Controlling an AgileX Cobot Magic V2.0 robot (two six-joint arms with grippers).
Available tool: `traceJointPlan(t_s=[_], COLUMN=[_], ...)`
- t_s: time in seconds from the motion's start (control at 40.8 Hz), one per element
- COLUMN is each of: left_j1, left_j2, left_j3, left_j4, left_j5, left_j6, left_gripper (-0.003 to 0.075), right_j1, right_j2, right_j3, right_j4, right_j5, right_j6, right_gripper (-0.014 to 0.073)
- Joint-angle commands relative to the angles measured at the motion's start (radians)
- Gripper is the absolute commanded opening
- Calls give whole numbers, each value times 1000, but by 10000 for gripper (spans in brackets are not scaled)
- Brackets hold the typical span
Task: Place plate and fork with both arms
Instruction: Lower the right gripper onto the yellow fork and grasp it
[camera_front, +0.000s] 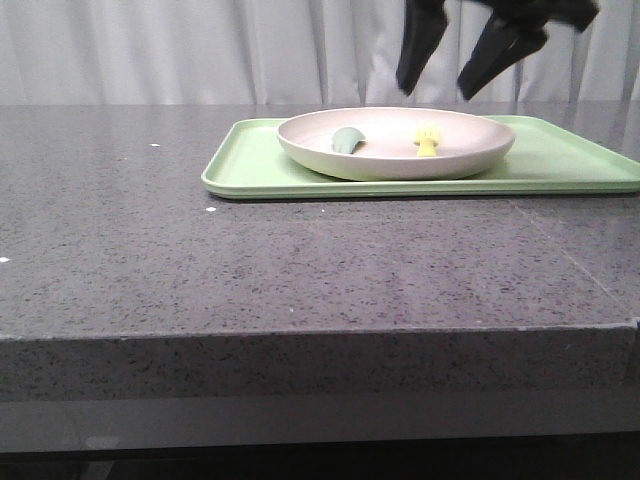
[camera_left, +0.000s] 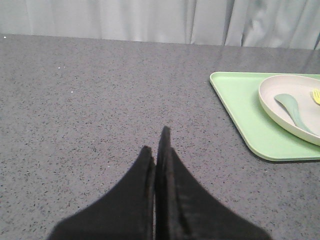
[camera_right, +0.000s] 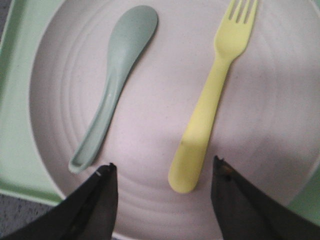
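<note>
The right gripper (camera_front: 450, 85) hangs part open, empty, at upper right above the plate (camera_front: 396, 143). Only its wrist view shows the whole fork (camera_right: 212, 100). The left gripper (camera_left: 156, 139) is closed, empty.

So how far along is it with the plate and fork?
Nothing looks moved yet: the plate sits on the green tray, with the fork and a grey-green spoon lying in it. The right gripper hovers open-jawed over the fork; the left gripper is shut, apart. Both placements remain.
</note>
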Motion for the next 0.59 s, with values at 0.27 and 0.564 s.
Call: traceJointPlan(t_s=[0.27, 0.564], left_j1=[2, 2], left_j2=[3, 3], left_j3=[-28, -28], left_j4=[-3, -3], left_j5=[-82, -82], left_j6=[2, 2], left_gripper=[-18, -18], right_j1=[-1, -1], right_j2=[77, 103], right_j3=[-132, -132], right_j4=[-63, -92], right_j5=[-6, -23], right_j6=[95, 111], right_gripper=[440, 440])
